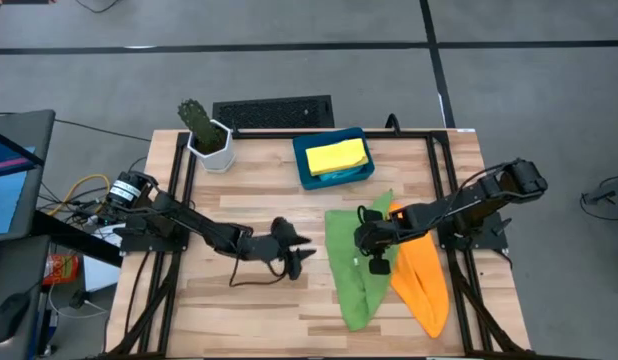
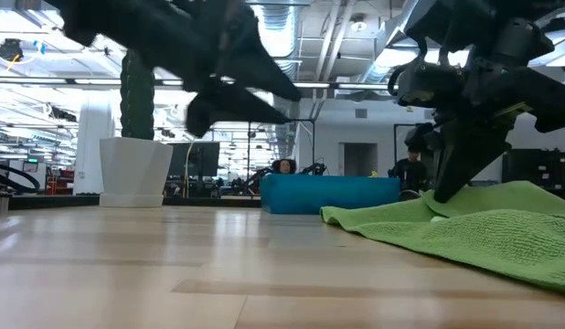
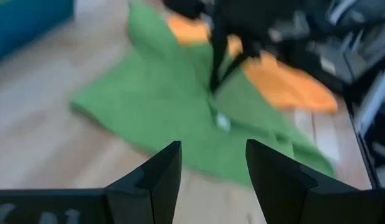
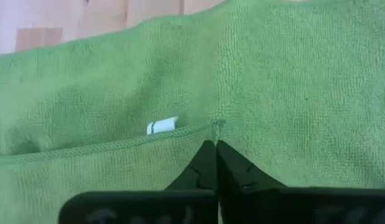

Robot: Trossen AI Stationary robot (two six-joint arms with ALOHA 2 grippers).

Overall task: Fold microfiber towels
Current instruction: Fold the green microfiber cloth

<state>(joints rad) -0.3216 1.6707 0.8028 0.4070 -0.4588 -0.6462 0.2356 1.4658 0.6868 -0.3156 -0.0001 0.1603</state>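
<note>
Your right gripper (image 4: pixel 212 144) sits low over the green towel (image 1: pixel 351 265), fingers pressed together with the hemmed corner of the cloth pinched at their tips; that looks like the hold you want for carrying one edge across to make a fold. The green towel lies on the right half of the wooden table (image 1: pixel 239 310), rumpled and doubled lengthwise, its near end toward the table's front edge; the orange towel (image 1: pixel 421 280) lies just beside it on the right, touching or slightly overlapped where the arm crosses them. The yellow towel (image 1: pixel 336 155) is already a neat flat rectangle inside the dark-blue tray (image 1: pixel 306 175) at the back, so I judge that one done.

Your left gripper (image 3: pixel 208 180) is moving above the middle of the table, fingers spread apart and holding nothing, pointed toward the green cloth; probably ready to take the opposite corner.

The microfibre shows a fine looped nap and a stitched border, with a small white label (image 4: pixel 162 126) by the seam; it drapes softly, so expect it to sag and slide.
</note>
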